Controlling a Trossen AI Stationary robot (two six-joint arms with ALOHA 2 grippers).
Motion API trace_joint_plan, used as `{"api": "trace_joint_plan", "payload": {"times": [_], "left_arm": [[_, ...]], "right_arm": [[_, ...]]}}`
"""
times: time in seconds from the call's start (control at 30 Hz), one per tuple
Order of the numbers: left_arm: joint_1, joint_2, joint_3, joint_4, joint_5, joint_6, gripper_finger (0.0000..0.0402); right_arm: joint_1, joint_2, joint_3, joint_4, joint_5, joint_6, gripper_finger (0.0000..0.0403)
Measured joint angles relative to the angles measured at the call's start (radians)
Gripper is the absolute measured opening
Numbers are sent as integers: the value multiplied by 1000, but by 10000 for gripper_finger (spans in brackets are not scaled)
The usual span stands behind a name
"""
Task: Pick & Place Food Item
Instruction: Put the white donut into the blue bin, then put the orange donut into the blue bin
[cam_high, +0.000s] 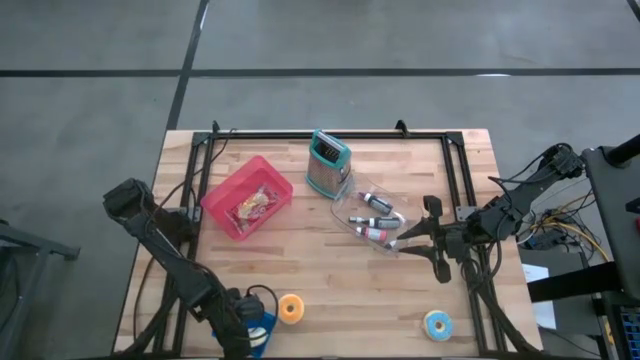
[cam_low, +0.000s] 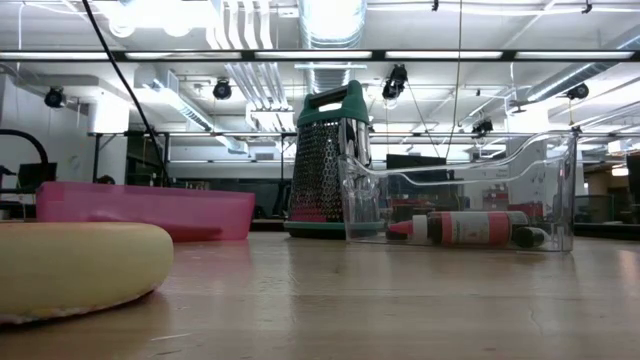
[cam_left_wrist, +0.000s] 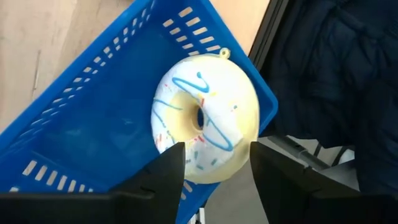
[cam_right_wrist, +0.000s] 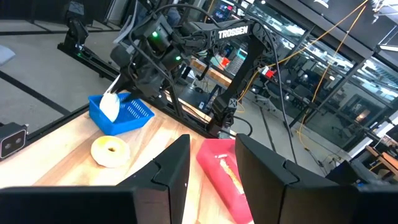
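**Doughnut going into the blue basket: let go cleanly**

Doughnut with white icing (cam_left_wrist: 205, 121) stands on edge in the corner of the blue basket (cam_left_wrist: 93, 124), leaning on its wall at the near left table edge. The left gripper (cam_left_wrist: 211, 163) is over it with fingers spread narrower than the doughnut; whether a pad touches it, I cannot quite tell. Best to open fully, then lift straight up so neither finger drags it out over the wall. The right gripper (cam_right_wrist: 212, 155) waits part open and empty above the clear bin (cam_high: 372, 218). A yellow doughnut (cam_high: 291, 309) and a blue-iced one (cam_high: 437, 323) lie on the table
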Motion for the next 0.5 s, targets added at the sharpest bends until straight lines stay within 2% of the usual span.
{"api": "trace_joint_plan", "payload": {"times": [0.23,0.5], "left_arm": [[0,-13,0,-57,12,0,192],[4,-103,0,-68,-1,-24,191]], "right_arm": [[0,0,0,0,0,0,123],[0,0,0,0,0,0,123]]}}
